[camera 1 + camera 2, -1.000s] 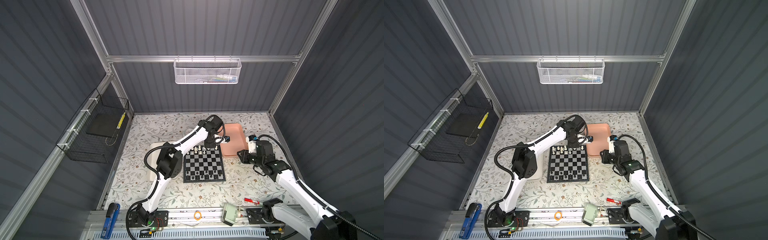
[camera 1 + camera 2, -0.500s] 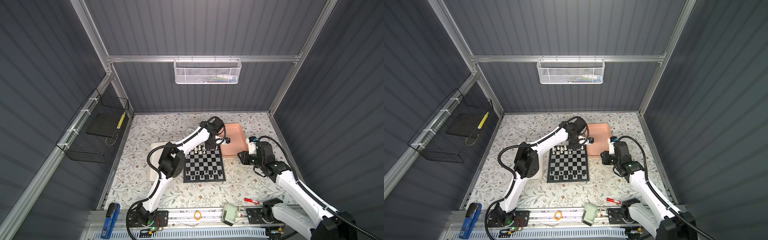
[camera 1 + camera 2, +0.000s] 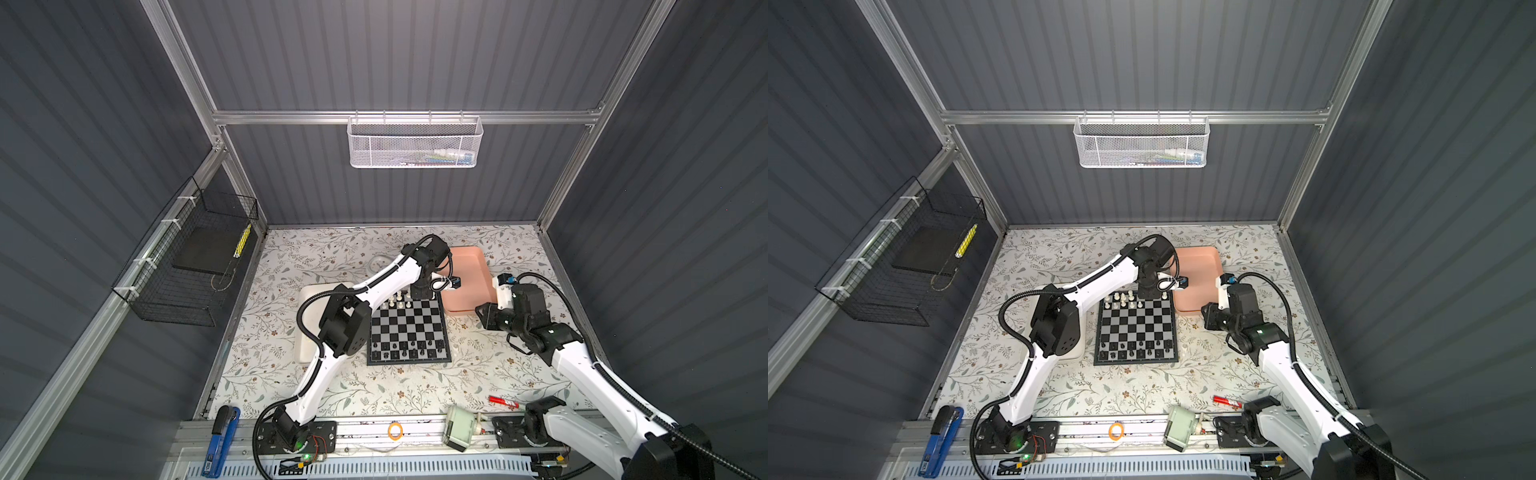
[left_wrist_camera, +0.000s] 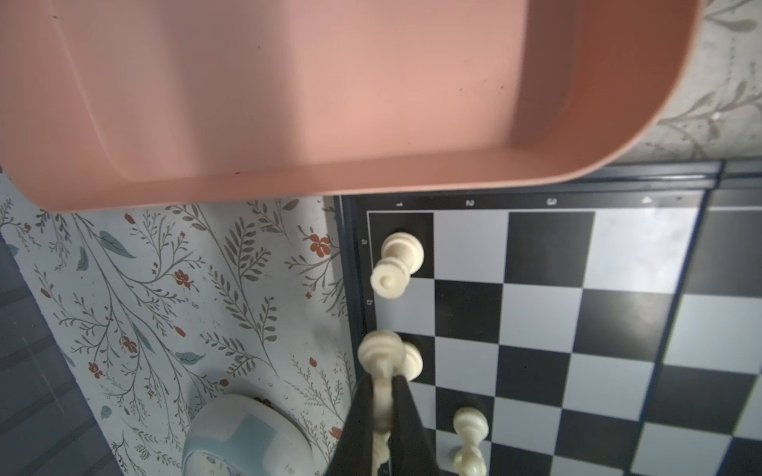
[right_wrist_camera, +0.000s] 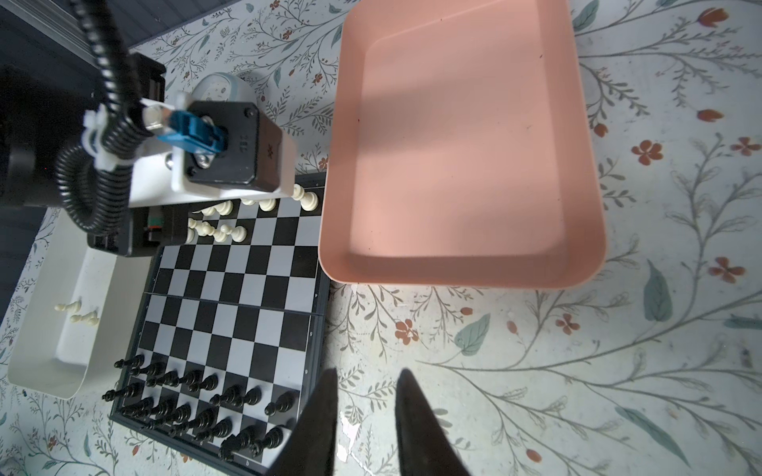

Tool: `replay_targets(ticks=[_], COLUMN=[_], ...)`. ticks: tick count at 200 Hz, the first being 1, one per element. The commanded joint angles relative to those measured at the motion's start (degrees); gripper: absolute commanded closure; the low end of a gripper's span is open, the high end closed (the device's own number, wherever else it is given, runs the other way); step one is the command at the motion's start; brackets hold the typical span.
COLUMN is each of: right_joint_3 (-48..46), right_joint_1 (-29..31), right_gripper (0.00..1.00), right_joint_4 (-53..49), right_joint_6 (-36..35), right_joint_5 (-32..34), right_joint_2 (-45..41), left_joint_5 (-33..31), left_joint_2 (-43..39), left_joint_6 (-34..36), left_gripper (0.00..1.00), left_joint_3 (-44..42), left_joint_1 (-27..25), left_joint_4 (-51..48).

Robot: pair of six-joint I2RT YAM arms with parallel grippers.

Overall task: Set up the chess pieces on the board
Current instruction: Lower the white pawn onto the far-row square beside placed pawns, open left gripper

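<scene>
The board (image 3: 407, 328) (image 3: 1136, 328) lies mid-table. Black chess pieces (image 3: 409, 349) (image 5: 194, 395) fill its two near rows. Cream-white chess pieces (image 3: 398, 301) (image 5: 222, 230) stand along its far rows. My left gripper (image 3: 420, 296) (image 4: 382, 395) hangs over the board's far right corner area, shut on a cream-white piece (image 4: 380, 354) that stands upright over an edge square. Another white piece (image 4: 398, 263) stands on the corner square. My right gripper (image 3: 484, 318) (image 5: 367, 377) is open and empty, over the tablecloth just right of the board.
An empty pink tray (image 3: 469, 282) (image 5: 453, 165) touches the board's far right corner. A white tray (image 3: 305, 345) (image 5: 41, 371) left of the board holds two white pieces (image 5: 78, 317). A round pale timer (image 3: 379, 262) (image 4: 243, 437) lies behind the board, a red marker (image 3: 503, 402) near the front.
The left arm has shifted only slightly over the board's far right corner with the white piece still in its grip. The right arm has barely moved.
</scene>
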Motion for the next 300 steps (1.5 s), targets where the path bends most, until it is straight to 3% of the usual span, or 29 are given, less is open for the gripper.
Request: replay_targets(ticks=[1, 300], right_joint_3=[-0.91, -1.31], right_joint_1=[-0.04, -0.07], right_gripper=[0.72, 0.71], right_joint_4=[-0.73, -0.25], right_joint_6=[-0.65, -0.74], right_joint_5=[0.55, 0.53], right_joint_2=[-0.81, -0.73], left_joint_5=[-0.48, -2.65], left_joint_2=[1.6, 2.82], left_joint_6=[2.29, 3.87], left_gripper=[0.9, 0.81], left_joint_3=[1.73, 1.87], left_joint_1=[-0.67, -1.85], left_joint_4=[-0.94, -0.84])
